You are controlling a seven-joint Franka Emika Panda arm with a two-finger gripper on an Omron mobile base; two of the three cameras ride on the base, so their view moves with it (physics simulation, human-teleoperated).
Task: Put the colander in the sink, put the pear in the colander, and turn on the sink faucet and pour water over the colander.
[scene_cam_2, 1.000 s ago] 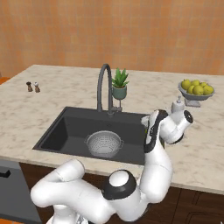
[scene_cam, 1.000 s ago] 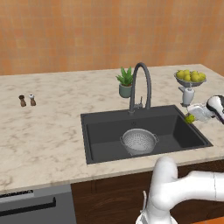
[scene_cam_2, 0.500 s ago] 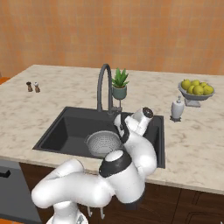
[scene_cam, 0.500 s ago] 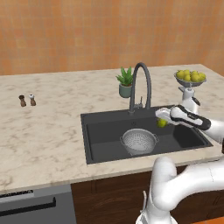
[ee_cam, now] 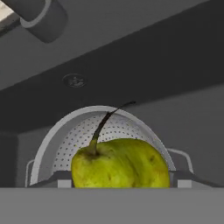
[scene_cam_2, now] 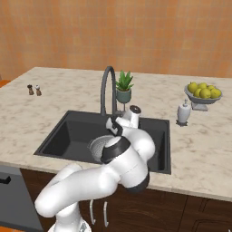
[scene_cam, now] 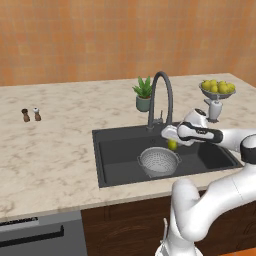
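One pear (scene_cam: pixel 172 144) hangs in the gripper (scene_cam: pixel 170 137) above the sink (scene_cam: pixel 120 160); in the hand view the fruit (ee_cam: pixel 120 164) sits clamped between the two dark fingertips (ee_cam: pixel 59 178), stem pointing up, so the jaws are closed on it. Directly beyond it lies the colander (ee_cam: pixel 83 131), its pierced white-grey bowl open toward the camera and a loop handle showing at each side; the round drain (ee_cam: pixel 74 80) is visible on the black basin floor past it, and the end of the faucet spout (ee_cam: pixel 41 17) crosses the upper left corner.

From the left base view the colander (scene_cam: pixel 159 161) rests on the basin floor, right of centre, and the pear is held just over its far rim — apart from it, not yet inside. The sink faucet (scene_cam: pixel 160 97) arches up behind, its spout curving down close to the hand. In the right base view the arm's white bulk covers much of the colander (scene_cam_2: pixel 97 147), and the gripper (scene_cam_2: pixel 113 123) sits just in front of the faucet (scene_cam_2: pixel 108 90).

Compared with half a second ago, the hand has swung further left across the basin — from over the sink's right half to a spot above the colander; a full second back it was out over the counter at the sink's right edge, near the soap dispenser (scene_cam: pixel 214 107). The colander itself has stayed where it was; the fruit bowl (scene_cam: pixel 217 89), potted plant (scene_cam: pixel 144 95) and the two shakers (scene_cam: pixel 31 114) are unchanged on the counter (scene_cam: pixel 55 145).
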